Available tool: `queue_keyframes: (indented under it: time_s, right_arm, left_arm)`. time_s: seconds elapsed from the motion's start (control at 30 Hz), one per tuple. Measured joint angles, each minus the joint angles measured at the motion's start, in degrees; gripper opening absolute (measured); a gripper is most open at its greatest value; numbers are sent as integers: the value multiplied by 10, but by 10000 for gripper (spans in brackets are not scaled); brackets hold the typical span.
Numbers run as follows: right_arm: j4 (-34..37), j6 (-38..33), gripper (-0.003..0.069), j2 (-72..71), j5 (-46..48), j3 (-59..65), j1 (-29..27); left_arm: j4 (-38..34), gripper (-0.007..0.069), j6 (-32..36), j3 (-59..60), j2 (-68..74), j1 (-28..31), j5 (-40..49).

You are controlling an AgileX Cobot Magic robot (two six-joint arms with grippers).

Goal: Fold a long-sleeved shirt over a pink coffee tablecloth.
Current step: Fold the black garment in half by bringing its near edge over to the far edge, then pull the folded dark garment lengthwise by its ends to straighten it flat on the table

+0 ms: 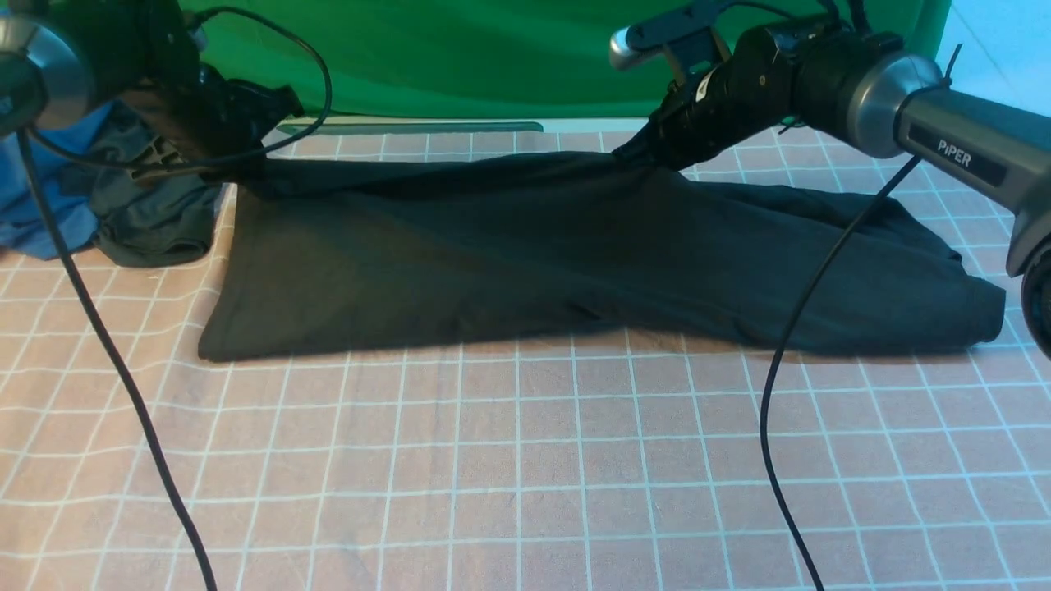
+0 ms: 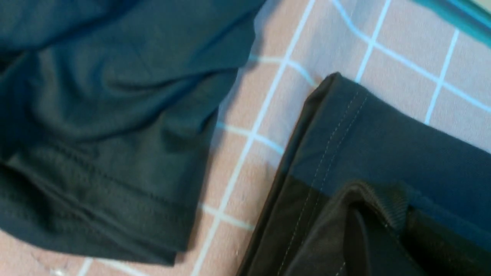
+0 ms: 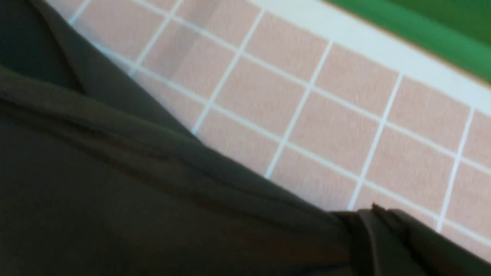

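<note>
The long-sleeved shirt [image 1: 525, 263] is black and lies across the far half of the pink coffee tablecloth [image 1: 525, 460], its back side up, with no print or label showing. Its far edge is raised and stretched between both grippers. My left gripper [image 1: 246, 168] is shut on the shirt's far left corner. In the left wrist view a ribbed cuff and the stitched hem [image 2: 345, 126] bunch at the jaws [image 2: 368, 207]. My right gripper [image 1: 628, 154] is shut on the far edge right of centre, and cloth [image 3: 115, 172] fills its jaws [image 3: 374, 216]. A sleeve trails off to the right.
A dark grey-green garment [image 1: 156, 222] and a blue garment [image 1: 41, 197] lie heaped at the far left, beside the shirt's corner [image 2: 115, 115]. The green backdrop [image 1: 493, 49] hangs behind the table. Two black cables [image 1: 788, 345] dangle in front of the arms.
</note>
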Motion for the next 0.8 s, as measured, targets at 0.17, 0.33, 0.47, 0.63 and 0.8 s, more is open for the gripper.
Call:
queue_keyframes:
  time_s: [0.17, 0.33, 0.47, 0.63, 0.8]
  right_arm:
    - [-1, 1, 169, 2, -15, 0, 0]
    - [-2, -12, 251, 3, -28, 0, 0]
    - [-25, -22, 230, -11, -9, 0, 0]
    - [-40, -22, 171, -83, 85, 0, 0]
    - [-41, -23, 97, -127, 136, -1, 0]
  left_arm:
    - [3, 65, 0, -1, 11, 0, -5]
    - [30, 188, -1, -1, 12, 0, -32]
    - [91, 316, -12, -2, 1, 0, -30]
    - [37, 309, 12, -2, -40, 0, 61]
    - [-92, 116, 113, -2, -48, -20, 97]
